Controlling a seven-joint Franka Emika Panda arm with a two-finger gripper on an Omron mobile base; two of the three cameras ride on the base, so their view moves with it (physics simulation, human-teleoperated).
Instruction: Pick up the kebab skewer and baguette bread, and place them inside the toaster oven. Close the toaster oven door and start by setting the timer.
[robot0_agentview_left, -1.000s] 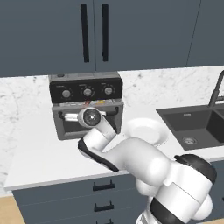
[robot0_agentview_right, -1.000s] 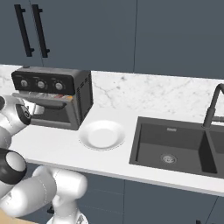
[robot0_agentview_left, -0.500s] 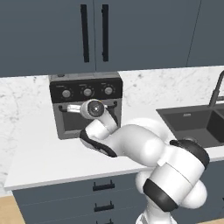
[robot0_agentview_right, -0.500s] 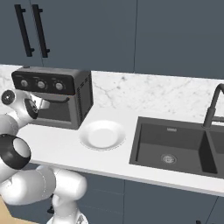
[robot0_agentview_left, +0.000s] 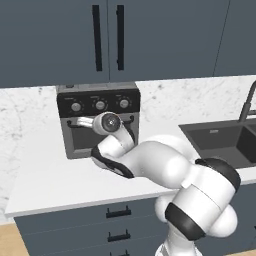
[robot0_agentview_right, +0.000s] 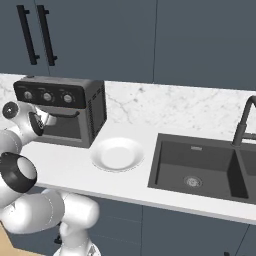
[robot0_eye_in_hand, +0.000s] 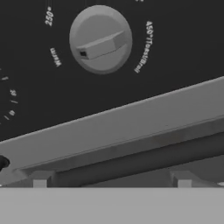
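1. The end effector (robot0_agentview_left: 79, 121) has risen slightly in front of the middle of the toaster oven (robot0_agentview_left: 98, 120); whether it is open or closed, I cannot tell.
2. The toaster oven door (robot0_agentview_left: 82, 140) looks closed, so the timer step seems next.
3. The hand view reads a silver knob (robot0_eye_in_hand: 101, 39) close above the door's top edge.
4. The right base view adds a bare white plate (robot0_agentview_right: 117, 153) on the tabletop (robot0_agentview_right: 70, 167), right of the oven.

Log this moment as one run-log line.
phase: timer step | toaster oven door: closed | hand view: facing a silver knob | white plate: bare, right of toaster oven
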